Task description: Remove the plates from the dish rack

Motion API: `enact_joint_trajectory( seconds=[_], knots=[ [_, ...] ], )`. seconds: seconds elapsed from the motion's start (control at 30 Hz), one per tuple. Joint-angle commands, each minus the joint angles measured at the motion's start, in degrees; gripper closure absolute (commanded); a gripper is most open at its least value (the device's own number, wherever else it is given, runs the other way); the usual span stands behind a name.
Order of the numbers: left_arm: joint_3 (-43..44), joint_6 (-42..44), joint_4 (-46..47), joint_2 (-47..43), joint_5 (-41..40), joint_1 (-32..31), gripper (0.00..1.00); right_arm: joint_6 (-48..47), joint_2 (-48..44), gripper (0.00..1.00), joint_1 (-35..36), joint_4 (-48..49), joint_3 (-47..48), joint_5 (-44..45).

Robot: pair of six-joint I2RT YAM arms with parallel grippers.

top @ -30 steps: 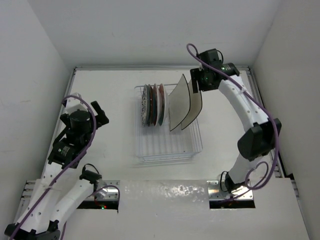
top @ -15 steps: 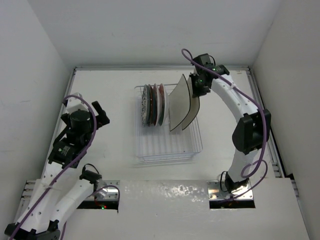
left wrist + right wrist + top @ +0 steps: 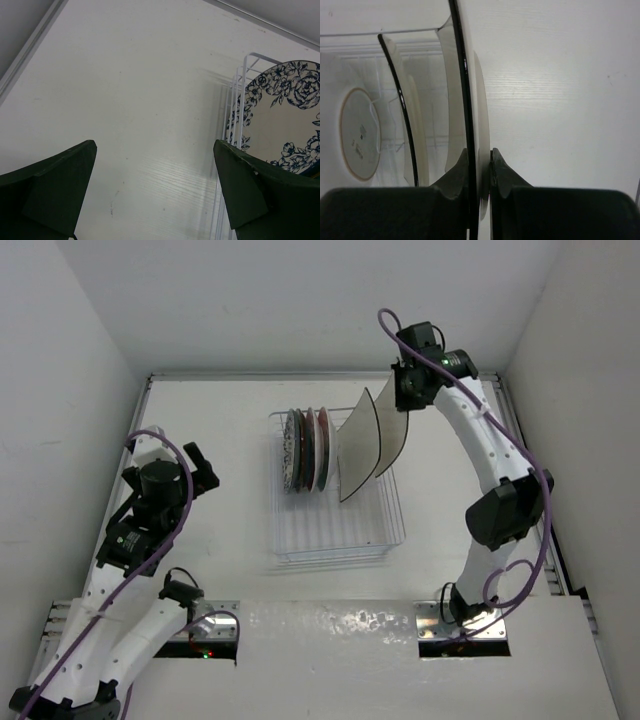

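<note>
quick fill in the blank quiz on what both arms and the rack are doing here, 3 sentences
1. The right gripper is shut on the top edge of a ___ plate.
2. The left gripper is ___ and holds nothing, off to the left of the dish rack.
3. Beside the square ones, ___ round plates stand on edge in the rack.

Missing words: square; open; about six

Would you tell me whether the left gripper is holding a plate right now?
No, the left gripper stands wide open with nothing between its fingers; the floral plate sits apart in the dish rack.
</note>
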Motion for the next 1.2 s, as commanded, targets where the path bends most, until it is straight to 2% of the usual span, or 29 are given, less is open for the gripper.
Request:
enact_joint_trajectory(
  seconds=[0.0,0.1,0.2,0.33,0.5,0.57,0.73,0.9,1.07,1.13,1.17],
  knots=[
    [-0.1,0.6,2.8,-0.1,0.4,0.4,0.0,2.6,-7.4,1.0,-1.4,2.4,4.4,10.3],
    [-0.1,0.6,2.8,-0.1,0.4,0.4,0.0,5.0,-11.8,1.0,-3.4,4.8,1.3,15.6],
    [-0.2,0.6,2.8,-0.2,0.4,0.4,0.0,9.5,-17.5,1.0,-6.5,10.6,-5.8,16.4],
    [-0.1,0.6,2.8,-0.4,0.5,0.3,0.0,17.3,-21.5,1.0,-15.7,18.3,-15.2,14.8],
    [-0.2,0.7,2.8,-0.5,0.6,0.3,0.0,27.6,-24.5,1.0,-20.9,35.9,-33.8,15.7],
    [-0.2,0.7,2.8,-0.4,0.7,0.3,0.0,33.0,-27.2,1.0,-21.4,45.1,-43.3,18.0],
    [-0.2,0.9,3.0,-0.2,1.2,0.3,0.0,41.5,-30.9,1.0,-21.4,57.2,-57.8,26.1],
    [-0.2,1.0,3.0,-0.2,1.5,0.3,0.0,49.7,-30.6,1.0,-21.4,60.6,-65.8,27.7],
    [-0.3,1.0,3.1,-0.2,1.5,0.3,0.0,61.3,-23.7,1.0,-21.4,57.2,-68.9,27.2],
    [-0.3,1.1,3.2,-0.1,1.5,0.3,0.0,65.2,-20.1,0.93,-21.5,57.5,-70.0,25.4],
    [-0.4,1.1,3.3,-0.1,1.6,0.3,0.0,65.6,-18.9,0.92,-21.5,60.8,-70.5,24.5]
  ],
)
